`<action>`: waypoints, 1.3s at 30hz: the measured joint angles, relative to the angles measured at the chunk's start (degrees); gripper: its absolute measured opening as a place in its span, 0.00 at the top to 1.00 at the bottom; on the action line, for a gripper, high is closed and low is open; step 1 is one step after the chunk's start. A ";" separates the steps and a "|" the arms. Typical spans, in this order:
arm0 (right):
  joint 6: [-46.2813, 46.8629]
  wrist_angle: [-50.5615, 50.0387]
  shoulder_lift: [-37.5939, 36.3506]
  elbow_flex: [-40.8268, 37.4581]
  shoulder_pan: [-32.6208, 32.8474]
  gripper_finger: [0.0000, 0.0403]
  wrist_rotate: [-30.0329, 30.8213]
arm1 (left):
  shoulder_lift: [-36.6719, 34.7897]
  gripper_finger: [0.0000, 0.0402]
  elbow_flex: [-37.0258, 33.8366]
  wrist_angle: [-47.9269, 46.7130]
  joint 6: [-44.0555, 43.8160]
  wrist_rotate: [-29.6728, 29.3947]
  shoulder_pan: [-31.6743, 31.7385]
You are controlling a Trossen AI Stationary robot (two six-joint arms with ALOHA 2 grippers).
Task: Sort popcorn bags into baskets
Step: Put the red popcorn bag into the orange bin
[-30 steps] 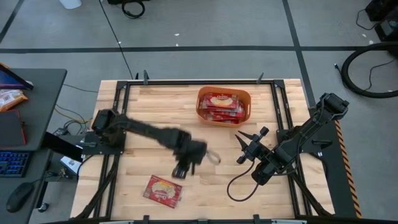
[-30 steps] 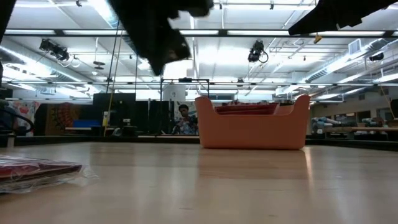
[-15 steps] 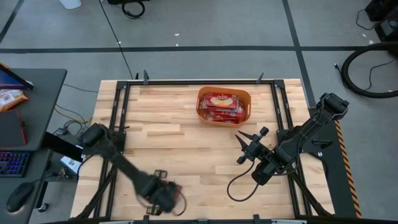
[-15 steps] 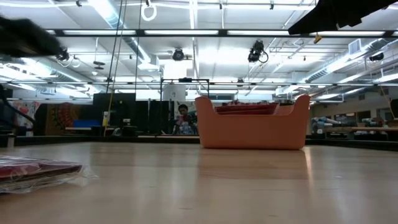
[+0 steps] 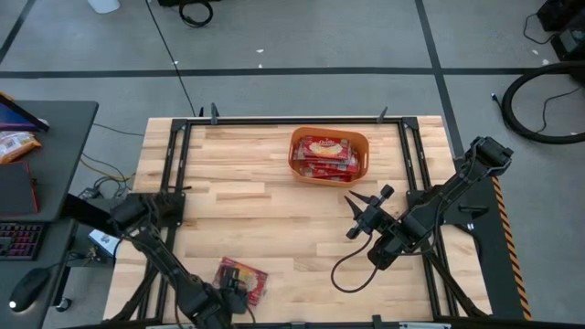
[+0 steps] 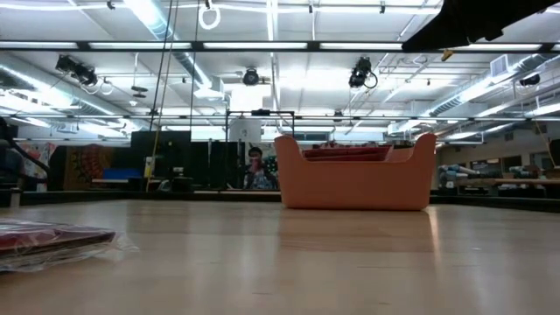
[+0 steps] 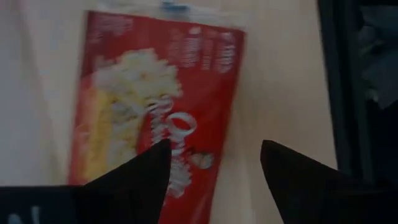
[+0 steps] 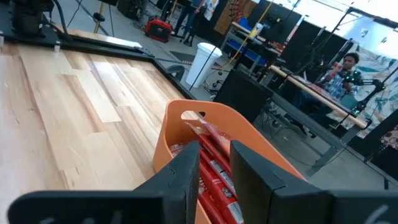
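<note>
Here, one popcorn bag (image 5: 243, 277) lies flat on the table (image 5: 228, 201) near its front edge, well apart from the orange basket (image 5: 329, 153) at the far side, which already holds several red packets. From the low camera the loose bag (image 6: 52, 241) shows as a thin, crinkled film packet lying almost flush with the wood. Judged light, limp and slick; likely to sag or slide if pinched at a corner. Best hold looks like a long edge, where one finger could get under the film.

Left gripper (image 7: 211, 165) hangs right over the bag (image 7: 155, 99), fingers spread apart, nothing between them, one finger over the print and one past its edge.

Right gripper (image 5: 364, 208) waits beside the basket, fingers parted, empty.
</note>
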 joint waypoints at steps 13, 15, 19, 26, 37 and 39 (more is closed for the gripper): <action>-0.15 -0.01 0.00 -0.02 -0.01 0.77 -0.76 | 5.34 0.54 0.28 -5.37 0.17 -2.72 -0.74; -0.15 -0.01 0.00 -0.02 -0.02 0.77 -0.78 | 5.67 0.61 0.30 -6.36 -0.47 -2.71 -0.94; -0.39 -0.01 0.00 -0.02 -0.01 0.77 -0.78 | 5.80 0.77 0.26 -9.59 -3.38 -2.25 -0.92; -0.52 -0.01 0.00 -0.02 -0.01 0.77 -0.78 | 6.14 0.97 3.33 -19.49 -2.62 0.01 1.09; -0.57 0.15 0.00 -0.02 -0.01 0.77 -0.78 | 0.01 0.95 13.49 -27.90 11.07 -8.69 14.72; -0.59 0.19 0.00 -0.02 -0.01 0.77 -0.80 | -0.81 0.96 15.09 -28.92 14.37 -12.32 18.18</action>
